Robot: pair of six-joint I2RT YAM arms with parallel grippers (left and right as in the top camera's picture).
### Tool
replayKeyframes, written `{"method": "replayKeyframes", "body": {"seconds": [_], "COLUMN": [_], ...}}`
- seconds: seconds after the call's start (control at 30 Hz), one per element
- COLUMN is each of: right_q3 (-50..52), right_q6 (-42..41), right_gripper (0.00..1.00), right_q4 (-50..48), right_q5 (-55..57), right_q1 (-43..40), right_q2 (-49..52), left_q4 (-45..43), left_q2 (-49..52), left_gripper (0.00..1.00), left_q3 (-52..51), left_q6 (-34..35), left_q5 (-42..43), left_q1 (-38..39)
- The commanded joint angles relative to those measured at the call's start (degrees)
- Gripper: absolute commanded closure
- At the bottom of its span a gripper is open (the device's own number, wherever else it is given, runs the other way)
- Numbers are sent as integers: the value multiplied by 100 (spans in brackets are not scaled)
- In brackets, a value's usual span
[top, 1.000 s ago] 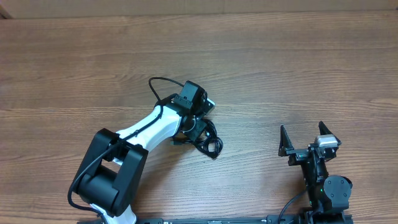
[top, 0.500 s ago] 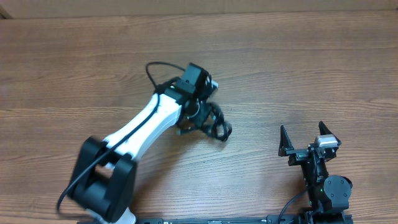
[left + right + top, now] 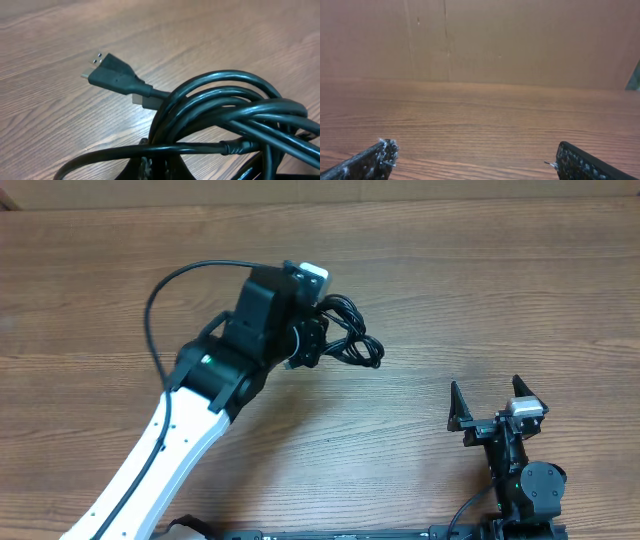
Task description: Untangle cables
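A looped bundle of thin black rubber-sheathed cables (image 3: 352, 345) is seen clenched in the left gripper (image 3: 320, 342) over the brown wood-grain table (image 3: 500, 290), left of centre. The right gripper (image 3: 490, 402) is held spread and empty, near right. Light, limp cords are expected; the free black plug (image 3: 112, 75) is suggested as the handhold.
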State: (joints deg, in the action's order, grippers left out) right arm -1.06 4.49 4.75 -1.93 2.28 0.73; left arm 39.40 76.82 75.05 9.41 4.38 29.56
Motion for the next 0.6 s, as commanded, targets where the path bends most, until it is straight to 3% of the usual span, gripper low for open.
{"method": "replayKeyframes", "body": {"seconds": [0.0, 0.07, 0.27, 0.43, 0.57], "right_q3": [59, 59, 55, -197, -826], "right_q6": [-22, -240, -2573, -2728, -2833], "right_gripper": [0, 0, 0, 0, 0], "right_q4": [2, -9, -48, 184, 907], "right_q5": [-72, -164, -680, -2006, -2044], "right_q1": [-11, -11, -11, -11, -13], "right_q2": [-57, -55, -48, -44, 46], "left_q4": [57, 216, 498, 518, 503], "left_q2": [-328, -389, -413, -415, -415], "left_gripper": [96, 96, 96, 96, 96], "left_q3": [129, 129, 129, 129, 129], "left_q6": [1274, 1617, 2015, 1926, 1604], "left_q5": [-94, -94, -94, -94, 240], "left_q1": [-31, -31, -31, -31, -31]}}
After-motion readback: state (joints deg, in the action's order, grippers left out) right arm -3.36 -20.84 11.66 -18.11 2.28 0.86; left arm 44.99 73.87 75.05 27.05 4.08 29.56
